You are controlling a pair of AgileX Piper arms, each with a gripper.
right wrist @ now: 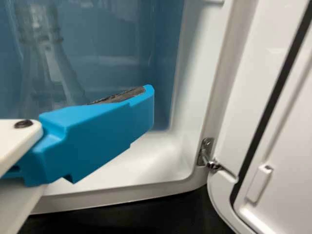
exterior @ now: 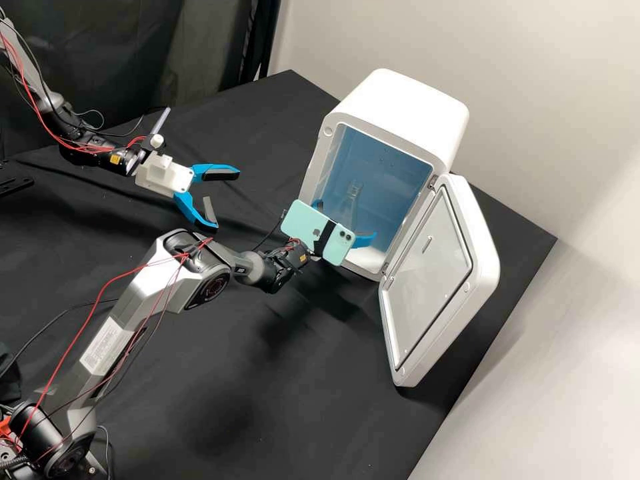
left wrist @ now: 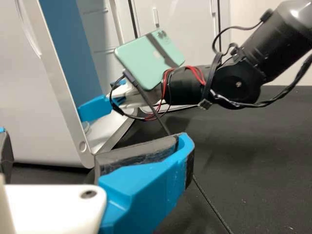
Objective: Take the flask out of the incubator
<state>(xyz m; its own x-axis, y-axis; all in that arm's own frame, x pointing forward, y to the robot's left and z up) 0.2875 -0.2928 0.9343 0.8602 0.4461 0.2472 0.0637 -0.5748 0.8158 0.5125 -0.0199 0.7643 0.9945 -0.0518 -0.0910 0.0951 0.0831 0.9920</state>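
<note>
Inside, the flask [right wrist: 44, 63] stands (upright) beyond the right claw [exterior: 347, 220].

A black-draped laboratory bench [exterior: 280, 373] carries a white incubator [exterior: 400, 107], which stands on the cloth toward the far right corner, near the bench's right edge. The incubator's door [exterior: 440, 280] is swung wide open to the near side, showing a blue interior, and the door's lower corner comes down just beside the edge of the bench. Dark cloth runs right up to the foot of the white casing.
</note>
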